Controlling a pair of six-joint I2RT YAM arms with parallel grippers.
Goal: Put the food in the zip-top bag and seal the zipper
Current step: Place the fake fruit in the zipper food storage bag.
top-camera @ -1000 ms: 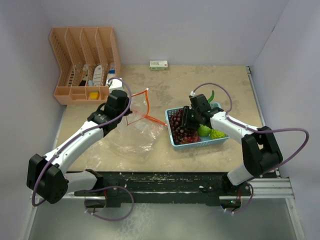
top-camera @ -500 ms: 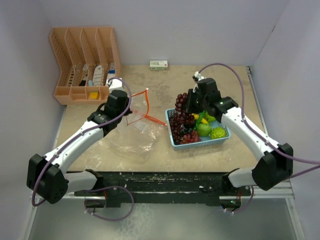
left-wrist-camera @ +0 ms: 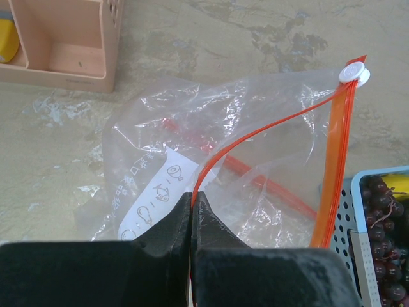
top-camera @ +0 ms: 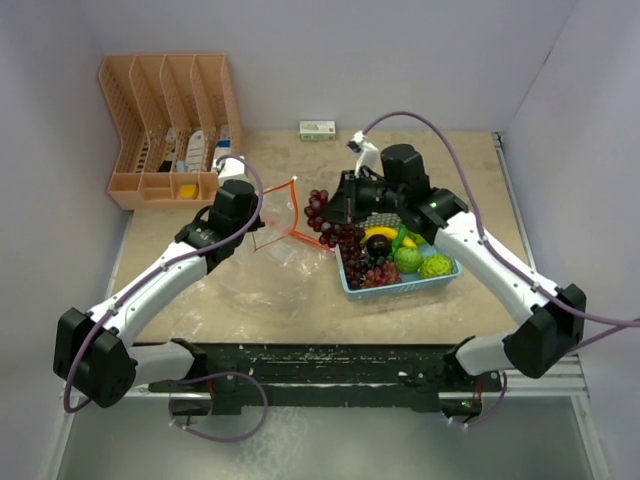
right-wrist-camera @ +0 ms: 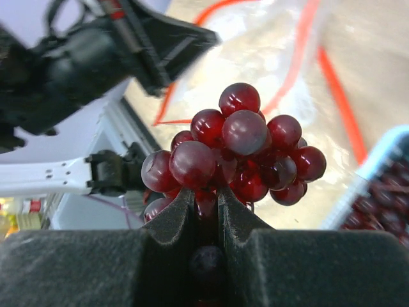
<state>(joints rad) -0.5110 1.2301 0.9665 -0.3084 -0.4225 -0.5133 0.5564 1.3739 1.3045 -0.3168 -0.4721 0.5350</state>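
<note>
Beige tabletop [top-camera: 460,170], left claw [left-wrist-camera: 192,199] pinching zip-top bag [left-wrist-camera: 255,153] rim, right claw [right-wrist-camera: 206,199] clamping grape bunch [right-wrist-camera: 239,150], bag's printed label [left-wrist-camera: 153,201] illegible.

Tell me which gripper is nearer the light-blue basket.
Right. The right gripper, shut on a grape bunch, hangs by the basket, off its far-left corner; the left gripper pinches the zip-top bag farther left.
</note>
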